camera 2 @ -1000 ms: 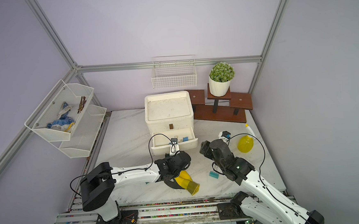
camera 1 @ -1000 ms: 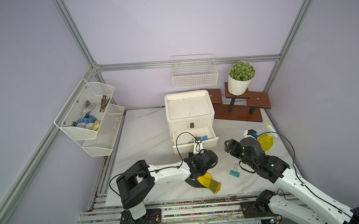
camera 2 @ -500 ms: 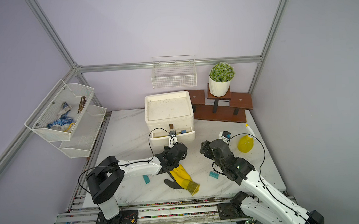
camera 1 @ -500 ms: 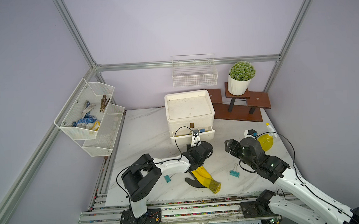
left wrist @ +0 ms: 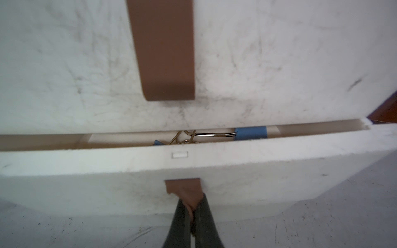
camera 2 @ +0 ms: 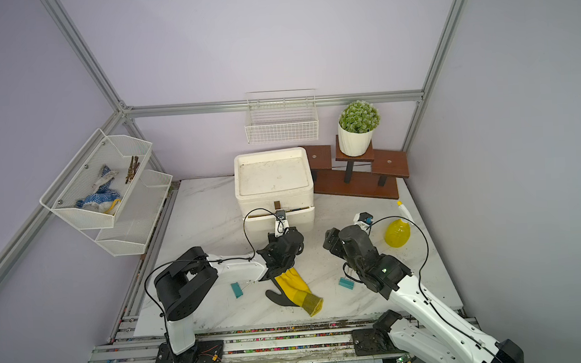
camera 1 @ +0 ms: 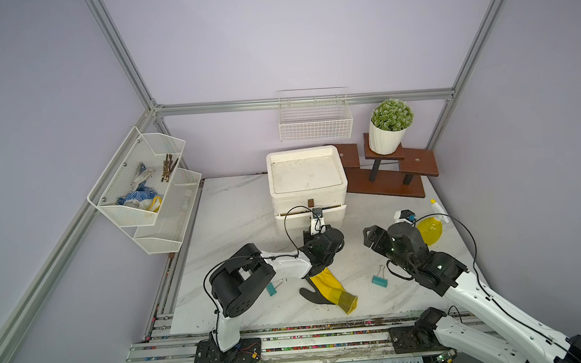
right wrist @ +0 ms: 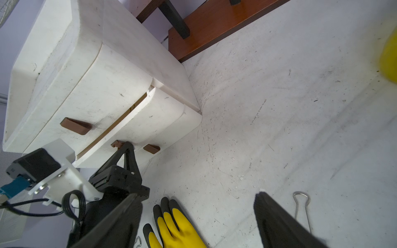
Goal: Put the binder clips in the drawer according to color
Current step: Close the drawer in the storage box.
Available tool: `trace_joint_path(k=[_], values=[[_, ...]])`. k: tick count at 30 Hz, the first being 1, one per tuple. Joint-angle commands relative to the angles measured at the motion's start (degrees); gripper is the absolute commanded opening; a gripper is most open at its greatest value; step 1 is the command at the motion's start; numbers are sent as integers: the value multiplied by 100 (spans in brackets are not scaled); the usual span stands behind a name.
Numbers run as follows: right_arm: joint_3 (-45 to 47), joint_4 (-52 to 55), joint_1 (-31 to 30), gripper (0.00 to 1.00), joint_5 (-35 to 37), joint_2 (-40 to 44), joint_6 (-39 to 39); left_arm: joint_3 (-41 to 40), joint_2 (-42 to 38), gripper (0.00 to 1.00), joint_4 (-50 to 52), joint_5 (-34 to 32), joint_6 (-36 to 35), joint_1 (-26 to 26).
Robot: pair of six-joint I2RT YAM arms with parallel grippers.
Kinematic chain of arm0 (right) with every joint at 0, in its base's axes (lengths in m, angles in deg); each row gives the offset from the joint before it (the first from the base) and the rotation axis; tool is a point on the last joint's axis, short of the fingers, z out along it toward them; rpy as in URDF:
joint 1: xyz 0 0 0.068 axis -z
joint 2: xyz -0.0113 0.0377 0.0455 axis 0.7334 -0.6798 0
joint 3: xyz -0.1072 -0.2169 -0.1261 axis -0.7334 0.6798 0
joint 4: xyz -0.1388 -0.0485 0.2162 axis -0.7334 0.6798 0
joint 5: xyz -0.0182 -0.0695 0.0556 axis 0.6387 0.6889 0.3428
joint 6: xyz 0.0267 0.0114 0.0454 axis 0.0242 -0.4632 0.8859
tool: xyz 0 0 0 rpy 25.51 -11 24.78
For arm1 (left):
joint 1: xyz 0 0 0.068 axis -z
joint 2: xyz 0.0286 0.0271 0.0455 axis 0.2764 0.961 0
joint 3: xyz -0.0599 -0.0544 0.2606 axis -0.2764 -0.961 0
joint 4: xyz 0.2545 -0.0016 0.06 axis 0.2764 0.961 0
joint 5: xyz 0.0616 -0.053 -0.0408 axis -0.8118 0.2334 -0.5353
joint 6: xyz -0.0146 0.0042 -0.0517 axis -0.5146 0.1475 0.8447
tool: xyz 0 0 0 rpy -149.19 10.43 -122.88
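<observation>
Arm (camera 1: 283,264) outstretched, left tool (left wrist: 194,208) on handle (left wrist: 182,186)

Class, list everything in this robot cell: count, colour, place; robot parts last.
drawer unit: one, white, back of table; middle drawer ajar
blue binder clips: two partly visible, blue, inside that drawer
teal binder clips: two, teal, on table, either side of glove
glove: one, yellow and black, table front
spray bottle: one, yellow, right edge of table
potted plant: one, green, on brown stand
wire baskets: three, white, on back and left walls
left gripper: one, black, shut on middle drawer's brown handle
right gripper: one, black, open above table
</observation>
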Motion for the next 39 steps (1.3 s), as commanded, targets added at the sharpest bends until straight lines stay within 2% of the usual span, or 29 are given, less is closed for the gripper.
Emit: trace_joint_path(k=[1, 10, 25, 33, 36, 39], values=[[96, -61, 36, 88, -3, 7, -42, 343, -38, 0, -612, 118, -120, -53], [123, -114, 33, 88, -32, -14, -42, 442, -12, 0, -550, 317, -209, -143], [224, -124, 63, 88, -23, 23, -24, 597, 120, 0, 73, 308, 357, -280], [264, -152, 78, 88, -46, 21, -15, 541, 90, 0, 76, 334, 469, -290], [255, -159, 91, 88, -34, 0, -24, 501, 17, 7, 72, 319, 491, -276], [238, -159, 91, 88, -27, -5, -24, 402, -74, 25, 62, 219, 533, -209]])
